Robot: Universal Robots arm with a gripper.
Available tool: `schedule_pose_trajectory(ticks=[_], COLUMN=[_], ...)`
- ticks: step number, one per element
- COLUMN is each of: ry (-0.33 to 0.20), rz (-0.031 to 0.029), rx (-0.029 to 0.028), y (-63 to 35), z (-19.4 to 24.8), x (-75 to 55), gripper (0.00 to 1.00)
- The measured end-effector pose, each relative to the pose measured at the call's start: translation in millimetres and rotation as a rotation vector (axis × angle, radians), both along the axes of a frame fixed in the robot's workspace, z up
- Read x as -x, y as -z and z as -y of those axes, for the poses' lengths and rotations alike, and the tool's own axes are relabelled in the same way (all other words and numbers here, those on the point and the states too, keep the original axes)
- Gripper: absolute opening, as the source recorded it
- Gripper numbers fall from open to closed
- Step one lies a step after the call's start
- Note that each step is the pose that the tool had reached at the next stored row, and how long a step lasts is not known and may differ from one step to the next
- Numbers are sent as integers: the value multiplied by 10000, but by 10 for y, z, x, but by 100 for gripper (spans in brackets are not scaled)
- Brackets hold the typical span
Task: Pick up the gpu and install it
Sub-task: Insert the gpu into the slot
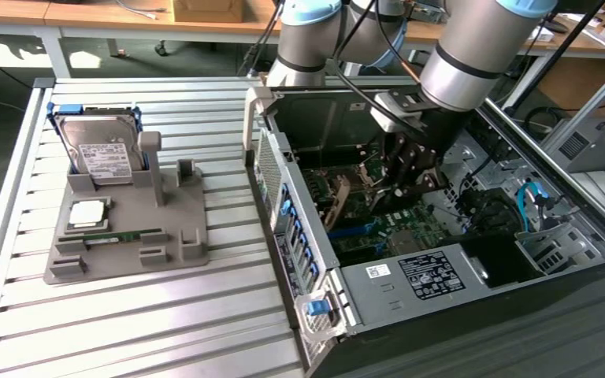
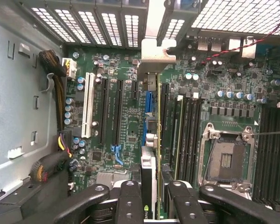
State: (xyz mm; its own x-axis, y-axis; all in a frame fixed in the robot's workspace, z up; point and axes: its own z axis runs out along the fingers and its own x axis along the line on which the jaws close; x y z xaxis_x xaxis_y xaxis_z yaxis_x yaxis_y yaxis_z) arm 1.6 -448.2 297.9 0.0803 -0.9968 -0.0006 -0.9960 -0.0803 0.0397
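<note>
In the wrist view we see the gripper (image 2: 151, 200) nearest us, its black fingers (image 2: 129, 203) clamped on the gpu (image 2: 151, 140), which stands on edge over the motherboard (image 2: 126, 121). Its silver bracket (image 2: 155, 49) reaches the case's rear slot openings. Farther off lies the open CPU socket (image 2: 226, 161). In the exterior view we see the arm (image 1: 471, 55) reaching down into the open case (image 1: 387, 276); at that view's left, a grey holder (image 1: 124, 236) carries the hard drive (image 1: 98, 153).

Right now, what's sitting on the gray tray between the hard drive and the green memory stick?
A square silver processor chip lies between the hard drive and the memory stick on the gray tray, seen in the exterior view.
</note>
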Motion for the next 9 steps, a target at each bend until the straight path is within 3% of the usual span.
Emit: schedule_pose_trajectory(ticks=[9], ry=[0], rz=[0], rx=[0], y=[2], z=[27], x=[1], gripper=[27])
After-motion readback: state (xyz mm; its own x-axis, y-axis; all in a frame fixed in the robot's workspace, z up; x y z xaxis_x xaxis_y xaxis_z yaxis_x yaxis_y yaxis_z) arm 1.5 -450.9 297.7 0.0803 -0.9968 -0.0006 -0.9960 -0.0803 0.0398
